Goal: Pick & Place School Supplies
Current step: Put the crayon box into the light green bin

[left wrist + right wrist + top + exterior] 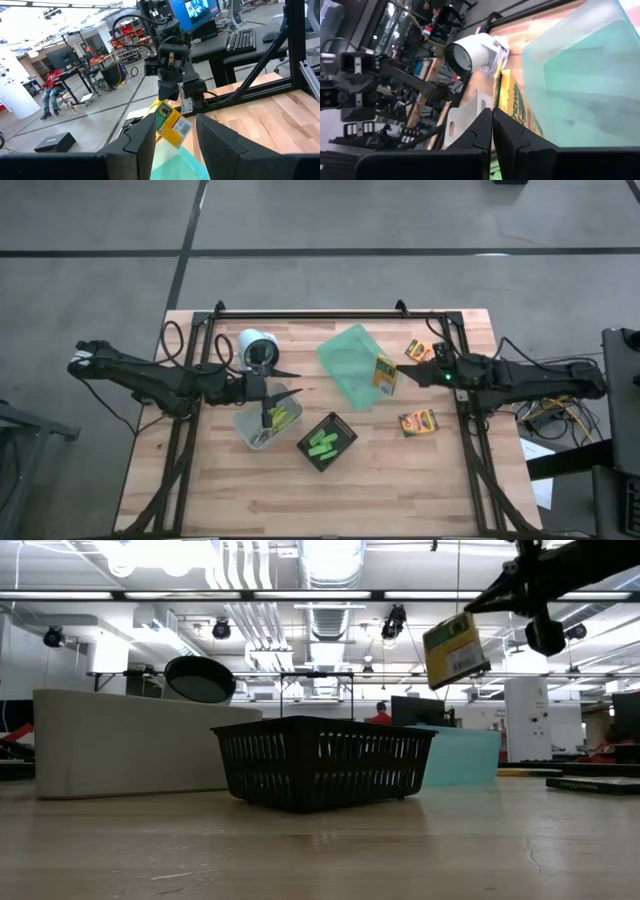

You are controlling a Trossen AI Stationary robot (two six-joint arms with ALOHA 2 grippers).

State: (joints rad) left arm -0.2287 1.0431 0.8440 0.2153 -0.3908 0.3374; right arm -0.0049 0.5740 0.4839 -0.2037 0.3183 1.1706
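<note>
Right gripper (397,375), jaws clamped on crayon box (385,374): centre it over green tray (350,360) before you release; left gripper (272,376) part-open, empty.

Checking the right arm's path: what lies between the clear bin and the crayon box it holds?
In the high view, only the green tray lies between the clear bin and the crayon box held in the right pincer.
</note>
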